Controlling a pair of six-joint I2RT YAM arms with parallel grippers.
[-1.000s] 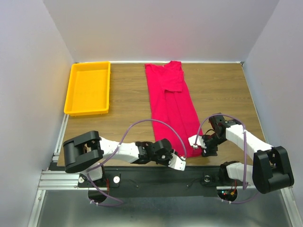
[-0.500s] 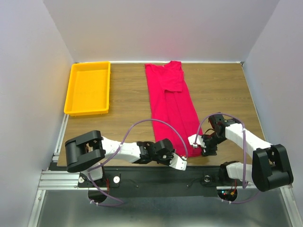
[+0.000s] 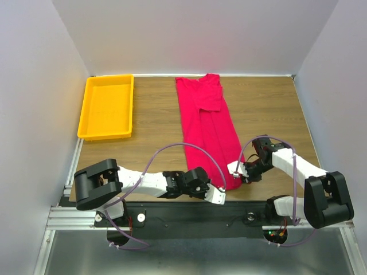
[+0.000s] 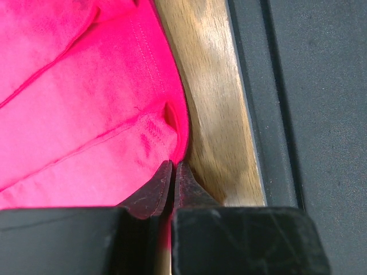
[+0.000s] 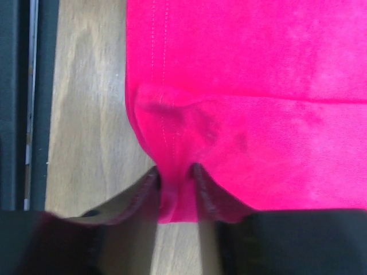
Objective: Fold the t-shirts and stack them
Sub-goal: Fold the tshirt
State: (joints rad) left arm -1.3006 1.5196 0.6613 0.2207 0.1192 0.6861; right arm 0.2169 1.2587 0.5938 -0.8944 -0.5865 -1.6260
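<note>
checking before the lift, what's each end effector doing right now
left end effector: closed on the t-shirt hem
right end effector: closed on t-shirt hem

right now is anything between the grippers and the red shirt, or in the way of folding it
Nothing visible. The left gripper and right gripper each pinch the near hem of the t-shirt, with cloth between their fingers. Nothing lies on the shirt, and the yellow tray sits apart from it at the far left.

The right gripper [image 5: 175, 172] has a small fold of the red t-shirt [image 5: 258, 86] pinched between its two dark fingers, right at the stitched hem corner. The wooden table [image 5: 86, 114] shows alongside the cloth, with a black strip [image 5: 14, 86] at the edge.
</note>
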